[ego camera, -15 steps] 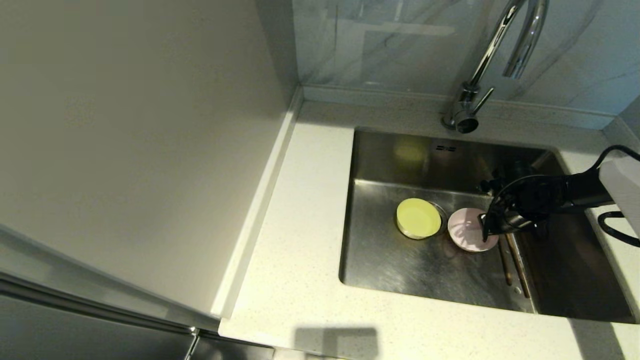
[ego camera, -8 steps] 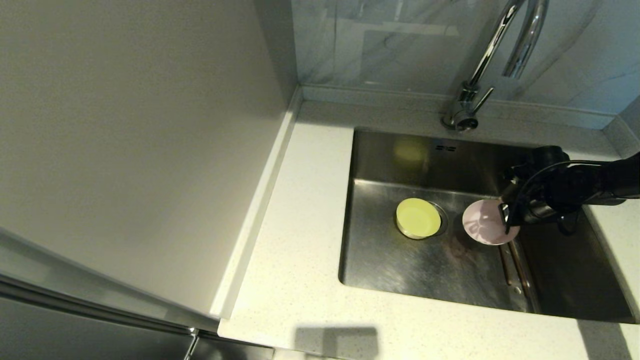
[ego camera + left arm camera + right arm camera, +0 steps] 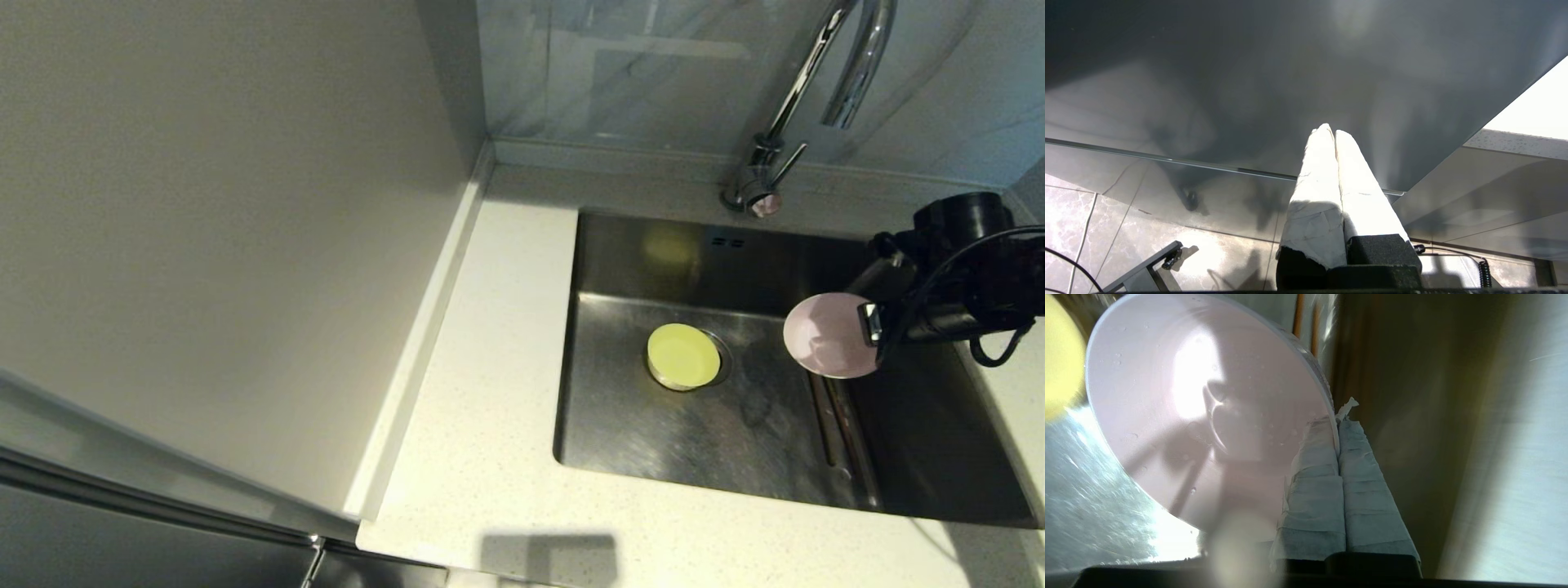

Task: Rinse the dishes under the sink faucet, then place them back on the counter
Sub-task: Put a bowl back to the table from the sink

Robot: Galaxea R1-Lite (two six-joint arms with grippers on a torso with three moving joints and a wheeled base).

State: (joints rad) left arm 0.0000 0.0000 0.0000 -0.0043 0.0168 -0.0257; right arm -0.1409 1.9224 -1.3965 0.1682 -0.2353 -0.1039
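Table (image 3: 490,457), off-white and speckled, across the lower part of the head view, wrapping the left side and back of the sink (image 3: 653,441). Sunk into it at centre right, steel basin, rectangular, long axis running left to right in the frame. Near its lower right, two brown chopsticks (image 3: 829,429) flat on the basin floor, side by side, long axis running near to far, tips toward the lower edge of the frame. Further up, near mid-basin, yellow-green bowl (image 3: 683,356) resting over the drain, round face upward. To its right, well apart and lifted clear of the basin floor, pale pink bowl (image 3: 826,335), tilted slightly with its hollow facing mostly up. Pinched at the rim by the right gripper (image 3: 872,324), reaching in from the right edge of the frame, jaws clamped on the bowl wall, one taped finger inside and one outside as seen from the right wrist. Beyond, at upper right, chrome faucet (image 3: 771,155) on the back ledge, spout arching up and over toward the sink. Out of the head view, left gripper (image 3: 1334,134) parked below table height over a tiled floor (image 3: 1094,228), jaws pressed together and empty.
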